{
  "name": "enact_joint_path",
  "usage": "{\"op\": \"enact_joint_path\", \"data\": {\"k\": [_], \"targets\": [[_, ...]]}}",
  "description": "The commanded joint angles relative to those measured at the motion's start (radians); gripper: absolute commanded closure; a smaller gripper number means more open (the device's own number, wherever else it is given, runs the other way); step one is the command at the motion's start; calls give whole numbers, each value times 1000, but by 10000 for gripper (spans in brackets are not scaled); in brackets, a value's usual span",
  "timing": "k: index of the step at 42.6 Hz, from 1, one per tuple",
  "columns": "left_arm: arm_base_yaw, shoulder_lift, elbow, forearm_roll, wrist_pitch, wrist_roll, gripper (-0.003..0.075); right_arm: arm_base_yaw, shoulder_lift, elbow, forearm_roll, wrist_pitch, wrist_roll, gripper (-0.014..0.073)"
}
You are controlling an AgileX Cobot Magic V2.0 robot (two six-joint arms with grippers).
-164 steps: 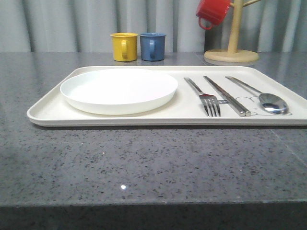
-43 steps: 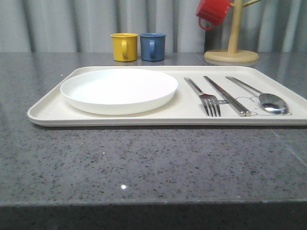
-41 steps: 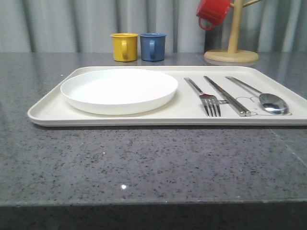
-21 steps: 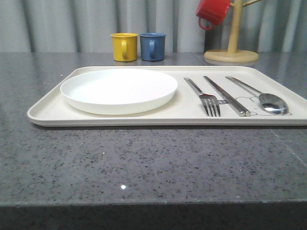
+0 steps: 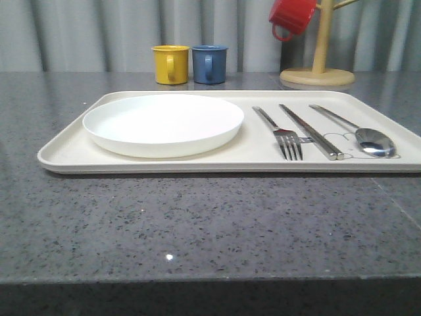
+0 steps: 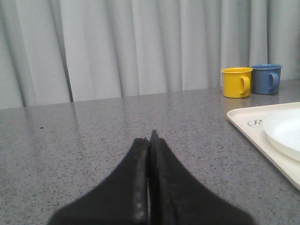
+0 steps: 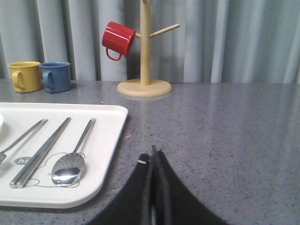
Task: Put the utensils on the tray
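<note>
Utensils (image 5: 309,131) on tray (image 5: 59,155); left claw (image 6: 150,140), right claw (image 7: 153,157) closed, empty, low over table.

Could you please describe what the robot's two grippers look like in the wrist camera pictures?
The left gripper shows as two matte black fingers that are broad at the base and taper to a slim, pointed tip, with a thin seam between them. The right gripper has the same black, tapered shape, and a small pale fleck sits near its tip. No cables, labels or markings are visible on either.
</note>
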Motion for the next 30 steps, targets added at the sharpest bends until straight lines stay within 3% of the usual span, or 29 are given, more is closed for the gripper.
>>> {"op": "enact_joint_path", "data": {"k": [1,30], "targets": [[-7,-20,13,-2,-78,-11,741,-9,-14,-2,17,-74,-9,707],[-7,-20,13,-2,-78,-11,741,3,-14,-2,17,-60,-9,707]]}}
